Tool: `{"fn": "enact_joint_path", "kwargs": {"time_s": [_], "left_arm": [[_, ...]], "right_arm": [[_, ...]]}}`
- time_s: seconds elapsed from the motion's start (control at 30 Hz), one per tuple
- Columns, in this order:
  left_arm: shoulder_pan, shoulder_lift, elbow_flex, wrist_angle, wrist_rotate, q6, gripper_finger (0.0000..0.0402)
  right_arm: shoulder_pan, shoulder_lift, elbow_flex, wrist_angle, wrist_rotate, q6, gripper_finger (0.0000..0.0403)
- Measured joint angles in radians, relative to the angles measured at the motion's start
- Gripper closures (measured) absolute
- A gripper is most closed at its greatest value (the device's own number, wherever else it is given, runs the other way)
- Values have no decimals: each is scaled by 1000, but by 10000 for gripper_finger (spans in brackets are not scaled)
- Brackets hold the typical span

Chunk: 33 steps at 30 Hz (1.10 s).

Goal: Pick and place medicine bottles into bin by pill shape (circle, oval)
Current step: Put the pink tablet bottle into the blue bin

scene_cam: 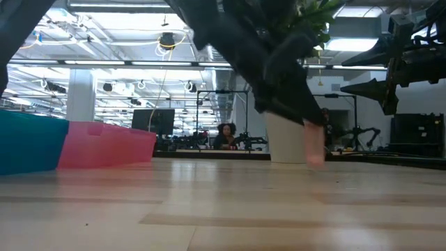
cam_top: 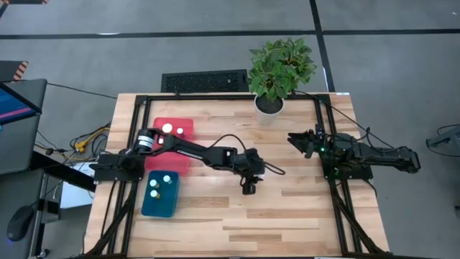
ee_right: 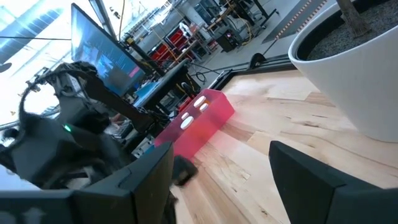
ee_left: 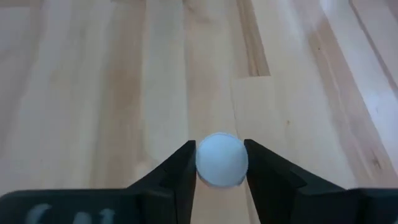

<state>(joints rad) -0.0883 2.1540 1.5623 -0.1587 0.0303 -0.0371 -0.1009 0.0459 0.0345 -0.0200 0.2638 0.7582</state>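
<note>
My left gripper [cam_top: 249, 189] is near the table's middle, pointing down, shut on a small medicine bottle with a round white cap [ee_left: 222, 160]. In the low view a pale body [scene_cam: 313, 148] shows below the dark fingers. A red bin [cam_top: 172, 142] at the left holds four white-capped bottles [cam_top: 167, 128]. A teal bin [cam_top: 159, 196] nearer the front holds three bottles [cam_top: 154, 184]. My right gripper [cam_top: 300, 140] hovers open and empty at the right, next to the plant pot. The red bin also shows in the right wrist view [ee_right: 199, 121]. My left gripper pinches the bottle's white cap by two opposite sides [ee_left: 202, 163] between its two fingers [ee_left: 180, 177]. The fingers come from above, pointing down. The bottle is upright under them. Whether its base rests on the table or is just clear of it, I cannot tell.
A potted plant [cam_top: 279, 65] in a white pot [cam_top: 269, 108] stands at the table's far edge, close to my right gripper. Black frame rails [cam_top: 321, 165] run along the table's sides. Bare wood [cam_top: 287, 216] lies in front of the left gripper. A person [scene_cam: 226, 132] sits far behind.
</note>
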Motion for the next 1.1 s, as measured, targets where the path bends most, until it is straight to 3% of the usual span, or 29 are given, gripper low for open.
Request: {"fn": "enact_joint_path", "kwargs": {"time_s": [0.27, 0.63, 0.8, 0.97, 1.1], "left_arm": [[3, -218, 0, -228, -124, 0, 290], [-65, -583, 0, -753, -346, -184, 280], [-213, -726, 0, -970, -490, -422, 279], [-447, -809, 0, -1200, -658, -823, 279], [-650, -807, 0, -1381, -703, -1159, 279]], "right_arm": [[0, 0, 0, -2, 0, 0, 127], [0, 0, 0, -2, 0, 0, 127], [0, 0, 0, -2, 0, 0, 127], [0, 0, 0, -2, 0, 0, 127], [0, 0, 0, -2, 0, 1, 127]]}}
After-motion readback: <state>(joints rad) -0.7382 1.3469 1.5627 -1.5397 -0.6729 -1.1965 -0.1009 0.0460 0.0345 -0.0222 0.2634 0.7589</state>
